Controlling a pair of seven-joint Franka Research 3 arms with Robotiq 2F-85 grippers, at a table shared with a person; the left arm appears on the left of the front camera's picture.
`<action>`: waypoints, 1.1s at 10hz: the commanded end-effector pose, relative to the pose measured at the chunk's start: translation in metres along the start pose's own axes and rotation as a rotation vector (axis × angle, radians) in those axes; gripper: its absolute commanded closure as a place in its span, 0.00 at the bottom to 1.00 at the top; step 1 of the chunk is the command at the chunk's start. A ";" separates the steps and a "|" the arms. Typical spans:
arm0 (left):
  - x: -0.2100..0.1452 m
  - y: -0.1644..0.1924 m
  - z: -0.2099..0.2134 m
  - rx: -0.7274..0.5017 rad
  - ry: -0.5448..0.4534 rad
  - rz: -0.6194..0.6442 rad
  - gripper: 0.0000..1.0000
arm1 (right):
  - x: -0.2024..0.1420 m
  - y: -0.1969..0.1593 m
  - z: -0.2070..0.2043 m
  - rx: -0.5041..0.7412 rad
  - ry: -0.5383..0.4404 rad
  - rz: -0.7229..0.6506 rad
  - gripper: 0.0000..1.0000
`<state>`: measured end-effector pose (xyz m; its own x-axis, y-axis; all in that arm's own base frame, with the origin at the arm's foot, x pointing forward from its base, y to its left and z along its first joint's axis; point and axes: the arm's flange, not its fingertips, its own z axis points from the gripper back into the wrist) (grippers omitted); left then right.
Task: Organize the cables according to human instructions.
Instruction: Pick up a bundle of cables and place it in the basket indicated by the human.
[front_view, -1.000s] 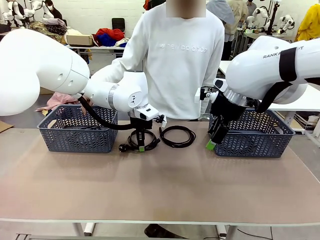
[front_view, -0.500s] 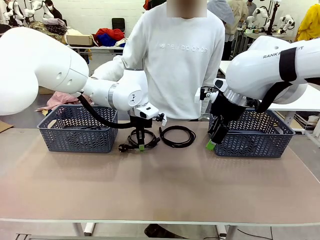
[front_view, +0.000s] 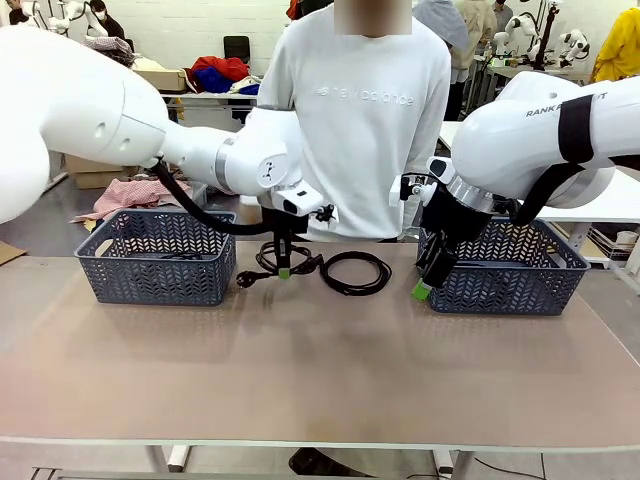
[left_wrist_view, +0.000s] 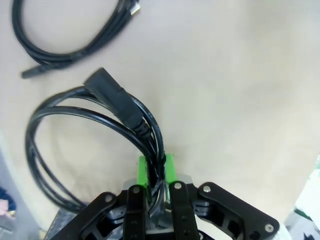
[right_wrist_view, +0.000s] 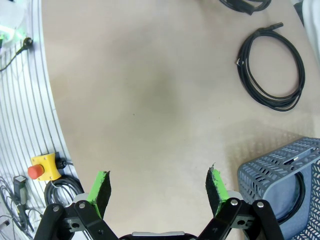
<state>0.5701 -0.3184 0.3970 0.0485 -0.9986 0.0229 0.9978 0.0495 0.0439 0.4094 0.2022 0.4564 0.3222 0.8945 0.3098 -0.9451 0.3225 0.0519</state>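
Left gripper (left_wrist_view: 156, 170) pinches a cable (left_wrist_view: 90, 115) coil.
Its plug (left_wrist_view: 112, 92) points away beyond the fingertips; second cable (front_view: 355, 272) lies flat beside. Right gripper (right_wrist_view: 157, 182) gapes wide over tan table (right_wrist_view: 150, 100), beside a basket (right_wrist_view: 272, 172).

2 bits of writing can be read in the front view. The person's white sweatshirt (front_view: 365, 150) has pale grey words across the chest: "new balance". The robot's right arm (front_view: 510, 135) has dark letters near the top of its white shell: "RANKA". A black strap (front_view: 575, 125) hides the letters that come next, so they cannot be read.
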 end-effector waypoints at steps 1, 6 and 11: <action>0.008 0.002 0.030 0.022 0.033 -0.036 1.00 | 0.003 -0.001 0.002 -0.007 -0.001 0.001 0.00; -0.005 0.004 0.103 0.087 0.040 -0.078 1.00 | 0.003 -0.001 0.002 -0.007 -0.001 0.001 0.00; -0.096 -0.021 0.162 0.111 -0.063 -0.132 1.00 | 0.003 -0.001 0.002 -0.007 -0.001 0.001 0.00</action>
<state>0.5557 -0.2462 0.5588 -0.0663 -0.9973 0.0317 0.9844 -0.0602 0.1654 0.4094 0.2024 0.4568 0.3217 0.8946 0.3103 -0.9453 0.3222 0.0512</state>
